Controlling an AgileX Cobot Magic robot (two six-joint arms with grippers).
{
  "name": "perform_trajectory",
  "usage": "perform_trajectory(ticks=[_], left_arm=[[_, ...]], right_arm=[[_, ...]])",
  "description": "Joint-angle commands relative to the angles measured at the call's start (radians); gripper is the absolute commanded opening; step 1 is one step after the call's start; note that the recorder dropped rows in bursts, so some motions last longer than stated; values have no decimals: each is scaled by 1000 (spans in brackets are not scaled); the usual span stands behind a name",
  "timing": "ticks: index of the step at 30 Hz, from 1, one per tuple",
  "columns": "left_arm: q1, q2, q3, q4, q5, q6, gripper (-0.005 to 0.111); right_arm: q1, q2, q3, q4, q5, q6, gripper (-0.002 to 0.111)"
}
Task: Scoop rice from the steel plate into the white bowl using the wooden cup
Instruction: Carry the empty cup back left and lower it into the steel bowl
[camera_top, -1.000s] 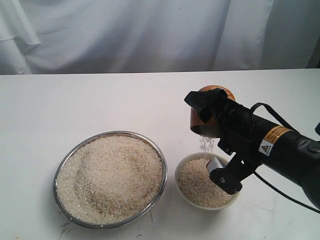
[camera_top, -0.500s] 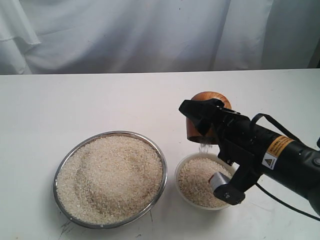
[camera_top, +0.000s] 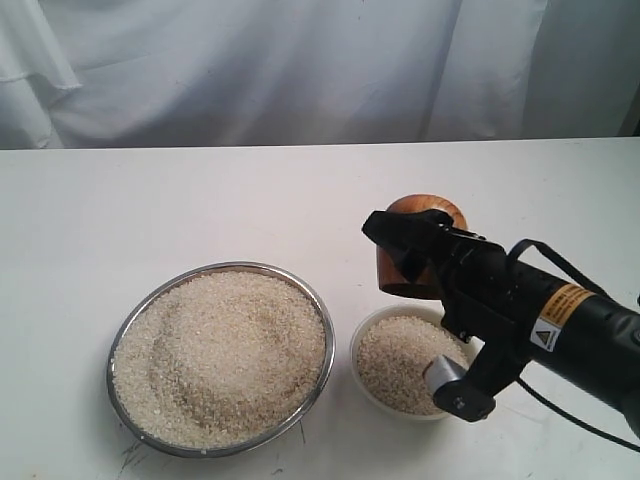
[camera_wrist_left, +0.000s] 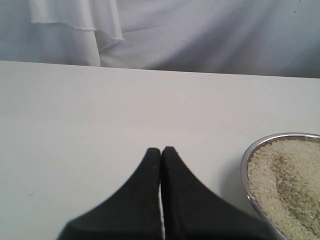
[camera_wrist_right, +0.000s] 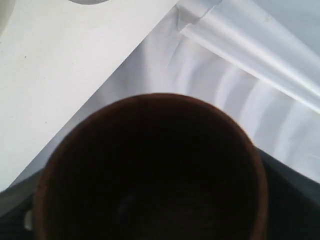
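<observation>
The wooden cup (camera_top: 428, 222) hangs tipped mouth-down just above the far rim of the white bowl (camera_top: 366, 390), with my right gripper (camera_top: 408, 250) shut on its sides. The right wrist view looks straight into the cup's dark inside (camera_wrist_right: 150, 180), where I see no grains. The bowl holds a heap of rice (camera_top: 395, 362). To its left, the steel plate (camera_top: 118, 343) is piled with rice (camera_top: 225, 350). No rice is falling. My left gripper (camera_wrist_left: 161, 150) is shut with nothing in it, well above the bare table, off to the left of the plate.
A white curtain (camera_top: 300, 60) hangs behind the table's far edge. The right arm (camera_top: 570, 325) and its black cable (camera_top: 545, 250) reach in over the table's right side, with part of the wrist over the bowl's right rim.
The cup has come down a little toward the bowl. The thin stream of rice that fell from it earlier has stopped. The bowl's heap looks slightly fuller.
</observation>
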Motion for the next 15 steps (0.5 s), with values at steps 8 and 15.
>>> perform_trajectory(ticks=[8,15], left_arm=[[2,-4,5,-2,-7,-1,0],[2,-4,5,-2,-7,-1,0]], right_arm=[[1,-8,-268,162,528,482,0],[28,64,-574,181,924,588,0]])
